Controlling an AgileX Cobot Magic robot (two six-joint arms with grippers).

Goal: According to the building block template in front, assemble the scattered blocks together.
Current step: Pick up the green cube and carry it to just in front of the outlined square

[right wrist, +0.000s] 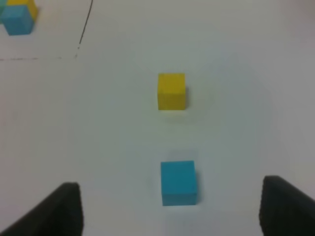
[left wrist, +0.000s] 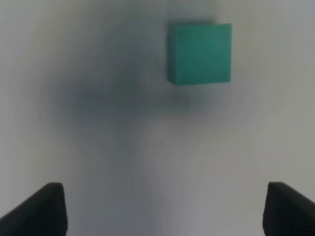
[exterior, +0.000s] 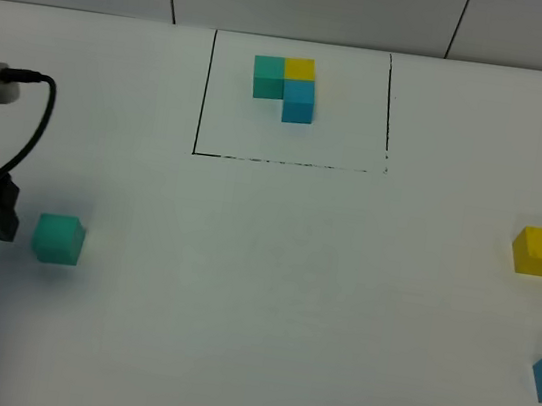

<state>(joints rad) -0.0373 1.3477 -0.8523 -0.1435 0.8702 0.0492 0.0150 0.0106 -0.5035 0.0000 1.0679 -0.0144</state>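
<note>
Left gripper (left wrist: 160,209) has the next move: fingers spread wide with nothing between them, teal-green cube (exterior: 57,239) just ahead toward table centre, not touching, slightly off the finger midline. Right gripper (right wrist: 170,206) is also wide apart and empty, blue cube (right wrist: 178,182) lined up just ahead, yellow cube (right wrist: 171,91) beyond it. Template (exterior: 285,86) sits far back, well apart from all three.
</note>
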